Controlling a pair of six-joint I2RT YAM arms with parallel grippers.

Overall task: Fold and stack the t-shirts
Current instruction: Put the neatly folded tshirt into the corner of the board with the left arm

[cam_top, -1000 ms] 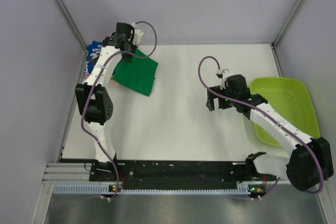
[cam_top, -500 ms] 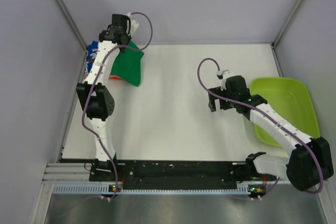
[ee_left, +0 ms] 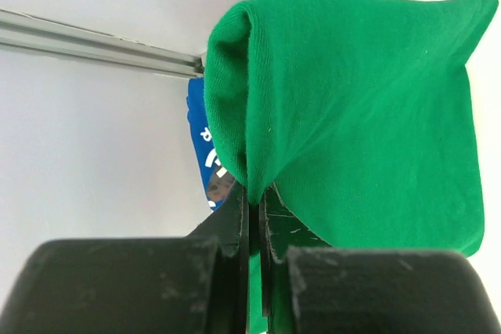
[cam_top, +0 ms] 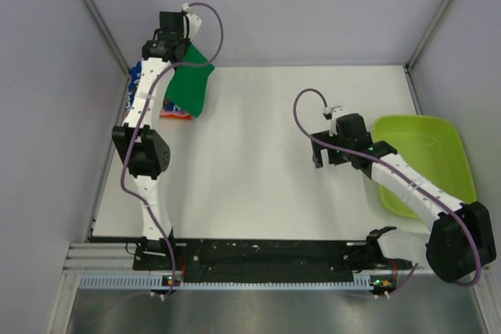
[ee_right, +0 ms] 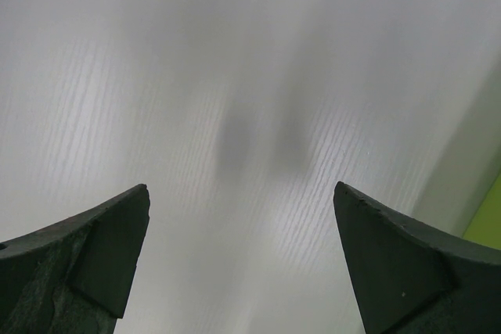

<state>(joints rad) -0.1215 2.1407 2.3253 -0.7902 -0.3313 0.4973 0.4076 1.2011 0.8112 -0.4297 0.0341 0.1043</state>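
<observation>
Green t-shirt (ee_left: pixel 368 107) hangs clamped in the left end effector (ee_left: pixel 252 201), partly covering the blue t-shirt (ee_left: pixel 202 142); the right end effector (ee_right: pixel 241 189) stands open near the lime tub (cam_top: pixel 427 154).

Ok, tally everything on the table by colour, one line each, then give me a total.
bright green cloth t-shirt: 1
blue cloth t-shirt with white lettering: 1
orange-pink cloth t-shirt, only an edge showing: 1
lime-green hard plastic tub: 1
Total: 4
</observation>
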